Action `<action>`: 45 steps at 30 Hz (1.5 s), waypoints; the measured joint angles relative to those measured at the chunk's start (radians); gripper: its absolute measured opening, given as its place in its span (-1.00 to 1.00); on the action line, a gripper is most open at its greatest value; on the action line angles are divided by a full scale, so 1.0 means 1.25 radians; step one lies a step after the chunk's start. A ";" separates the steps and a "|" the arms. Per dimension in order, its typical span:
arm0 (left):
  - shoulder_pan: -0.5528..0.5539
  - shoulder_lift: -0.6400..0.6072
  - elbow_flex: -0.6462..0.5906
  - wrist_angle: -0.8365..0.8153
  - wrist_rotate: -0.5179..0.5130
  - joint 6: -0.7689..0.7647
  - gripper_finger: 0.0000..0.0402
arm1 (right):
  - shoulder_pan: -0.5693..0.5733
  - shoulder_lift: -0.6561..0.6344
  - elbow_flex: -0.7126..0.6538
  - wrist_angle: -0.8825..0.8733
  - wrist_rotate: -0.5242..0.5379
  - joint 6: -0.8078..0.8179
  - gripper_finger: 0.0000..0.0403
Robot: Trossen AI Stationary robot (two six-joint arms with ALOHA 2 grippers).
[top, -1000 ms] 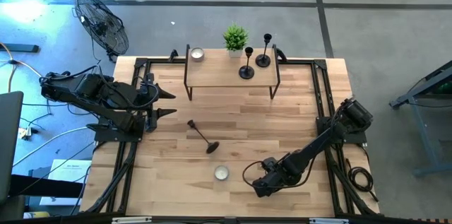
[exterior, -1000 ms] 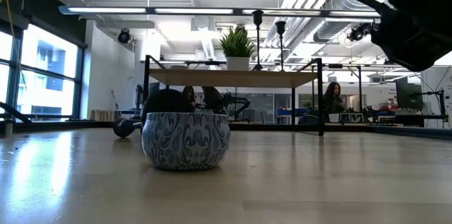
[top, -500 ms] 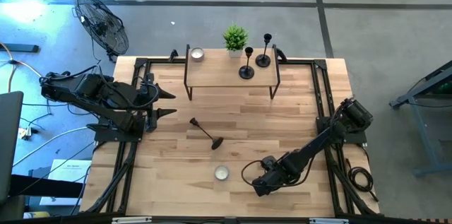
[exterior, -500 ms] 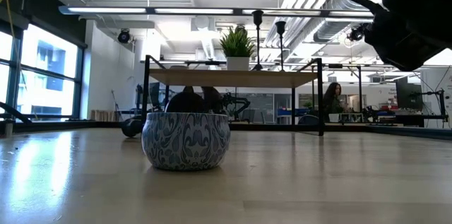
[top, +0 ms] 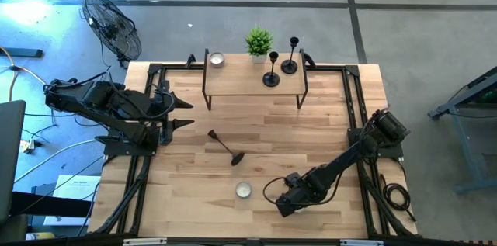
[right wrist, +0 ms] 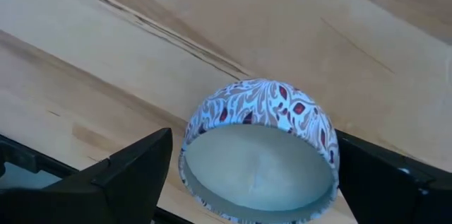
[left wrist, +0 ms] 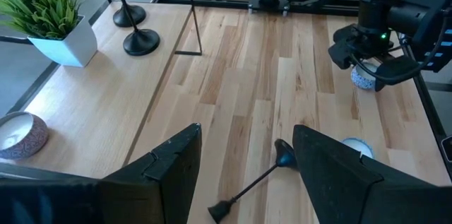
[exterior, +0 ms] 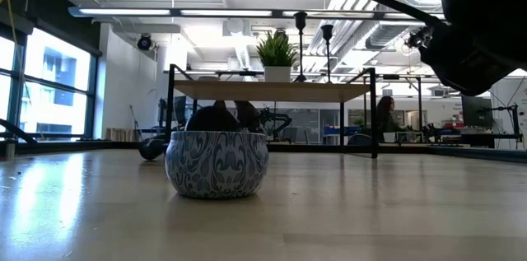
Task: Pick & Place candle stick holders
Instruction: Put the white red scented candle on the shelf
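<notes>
Right claw [top: 281,204] spread wide around little candle tin [right wrist: 258,150]: hold tin in middle, squeeze softly. Leave left claw [top: 185,114], half spread, aside.

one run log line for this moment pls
right gripper: open around patterned tealight | left gripper: open, waiting at left edge | fallen candlestick: lying mid-table | two candlesticks: upright on shelf
</notes>
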 joint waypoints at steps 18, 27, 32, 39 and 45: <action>0.000 0.000 0.000 0.000 0.000 0.000 0.09 | 0.004 -0.004 -0.002 -0.019 0.059 -0.016 0.43; 0.000 0.000 0.000 0.000 0.000 0.000 0.09 | 0.000 -0.065 -0.004 -0.022 0.198 -0.024 0.43; 0.000 0.000 0.000 0.000 0.000 0.000 0.09 | 0.003 -0.137 -0.004 -0.022 0.275 -0.028 0.43; 0.000 0.000 0.000 0.000 0.000 0.000 0.09 | -0.005 -0.253 -0.004 -0.004 0.455 -0.099 0.43; 0.000 0.000 0.000 0.000 0.000 0.000 0.09 | -0.030 -0.346 -0.003 0.073 0.614 -0.253 0.43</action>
